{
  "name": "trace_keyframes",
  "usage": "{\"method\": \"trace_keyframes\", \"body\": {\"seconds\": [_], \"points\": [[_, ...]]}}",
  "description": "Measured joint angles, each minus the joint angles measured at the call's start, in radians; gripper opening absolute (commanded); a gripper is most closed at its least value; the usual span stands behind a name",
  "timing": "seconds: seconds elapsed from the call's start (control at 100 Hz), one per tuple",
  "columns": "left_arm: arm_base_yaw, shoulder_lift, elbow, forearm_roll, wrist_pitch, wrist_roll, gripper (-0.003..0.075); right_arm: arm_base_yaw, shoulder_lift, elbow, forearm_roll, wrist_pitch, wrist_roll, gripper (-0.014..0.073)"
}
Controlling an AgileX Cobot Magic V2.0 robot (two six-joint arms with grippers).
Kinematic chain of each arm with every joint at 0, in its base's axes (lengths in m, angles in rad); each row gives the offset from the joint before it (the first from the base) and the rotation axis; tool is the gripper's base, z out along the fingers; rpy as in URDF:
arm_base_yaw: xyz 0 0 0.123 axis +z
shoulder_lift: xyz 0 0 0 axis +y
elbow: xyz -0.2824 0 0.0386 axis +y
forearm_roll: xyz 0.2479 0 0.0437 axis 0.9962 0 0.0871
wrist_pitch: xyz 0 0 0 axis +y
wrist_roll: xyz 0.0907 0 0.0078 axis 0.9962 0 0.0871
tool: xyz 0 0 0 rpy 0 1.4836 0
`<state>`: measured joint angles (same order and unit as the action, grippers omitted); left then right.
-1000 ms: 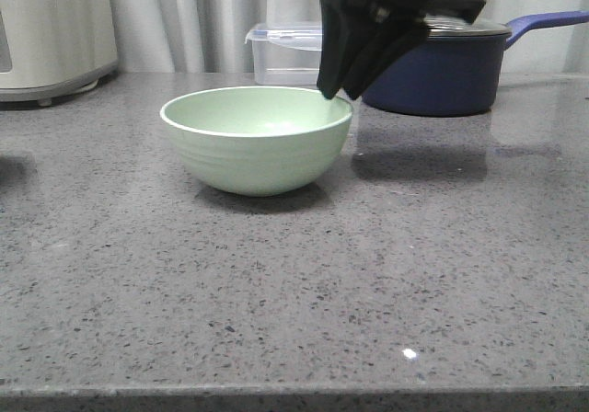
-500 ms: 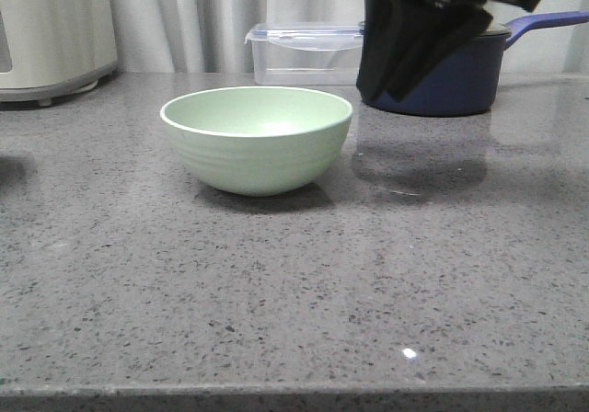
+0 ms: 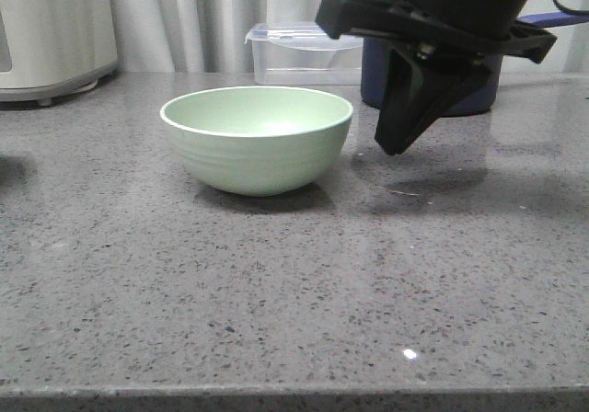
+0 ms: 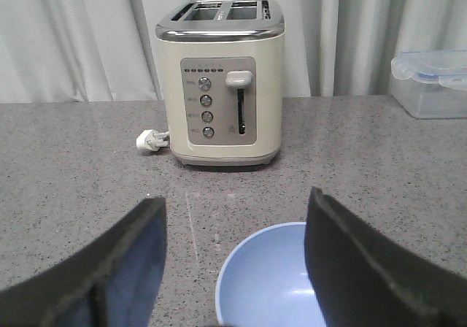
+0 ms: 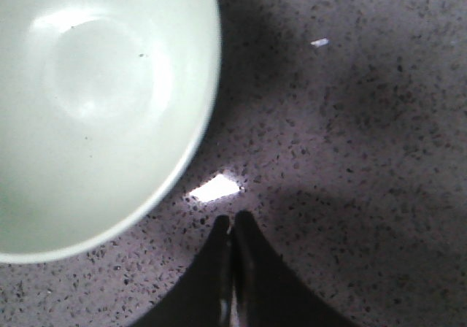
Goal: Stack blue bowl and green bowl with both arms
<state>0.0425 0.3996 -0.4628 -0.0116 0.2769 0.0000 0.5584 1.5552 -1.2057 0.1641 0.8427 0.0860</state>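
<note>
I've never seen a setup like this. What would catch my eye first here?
Probably the pale green bowl, empty, in the middle of the speckled grey counter, with the black right gripper hanging just beside it, jaws pinched together and holding nothing. Next, in the left wrist view, a cream toaster stands by the curtain, and the left gripper has its jaws spread wide over a blue bowl.
</note>
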Motion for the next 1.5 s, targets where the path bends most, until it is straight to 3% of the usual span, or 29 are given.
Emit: {"method": "trace_keyframes", "body": {"seconds": [0.71, 1.09, 1.5], "points": [[0.000, 0.006, -0.004, 0.000, 0.012, 0.000, 0.0417, 0.042, 0.043, 0.000, 0.014, -0.050, 0.000, -0.0046], [0.000, 0.280, -0.240, 0.000, 0.352, -0.095, 0.0417, 0.042, 0.043, 0.000, 0.015, -0.050, 0.000, -0.0046], [0.000, 0.671, -0.505, 0.017, 0.603, -0.133, 0.0417, 0.042, 0.043, 0.000, 0.015, -0.050, 0.000, -0.0046]]}}
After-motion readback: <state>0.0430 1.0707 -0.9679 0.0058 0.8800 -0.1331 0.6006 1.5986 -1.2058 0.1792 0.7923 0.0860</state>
